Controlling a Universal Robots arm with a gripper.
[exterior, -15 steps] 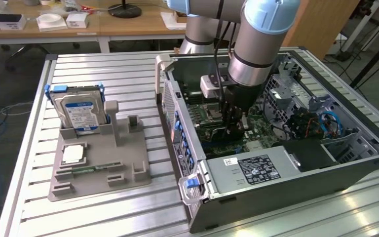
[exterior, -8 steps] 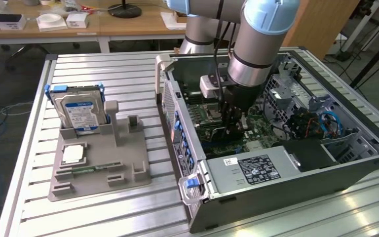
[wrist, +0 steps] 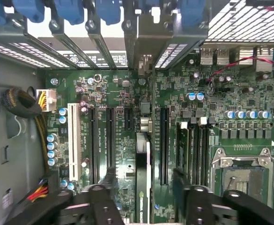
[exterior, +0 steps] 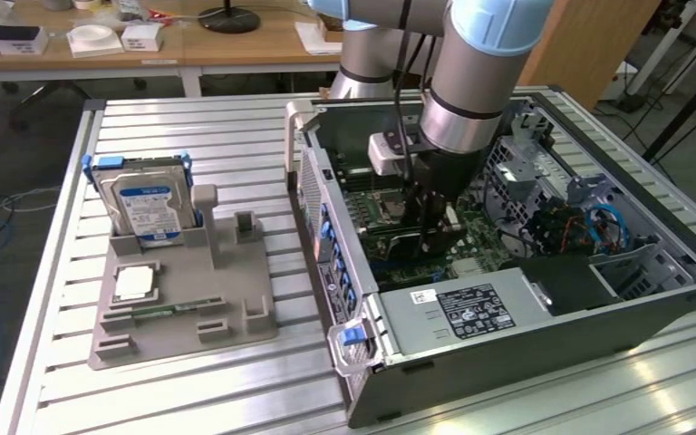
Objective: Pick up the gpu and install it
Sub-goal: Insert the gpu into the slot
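Note:
The gpu (wrist: 143,159) stands edge-on in a motherboard slot, a thin dark card with a pale edge. Its silver end bracket (wrist: 146,51) sits in the row of rear slot covers under the blue clips. My gripper (wrist: 144,185) straddles the card and is open: the black fingers (wrist: 109,180) stand to either side of it with green board showing in both gaps. In the exterior view the gripper (exterior: 427,234) reaches straight down into the open computer case (exterior: 323,195), over the middle of the motherboard.
The CPU socket (wrist: 242,173) and RAM slots lie beside the card. A cable bundle (wrist: 24,103) runs along the case wall. The power supply (exterior: 469,313) fills the case's near corner. On the table's left a grey fixture (exterior: 246,308) holds a hard drive (exterior: 142,204) with blue rails.

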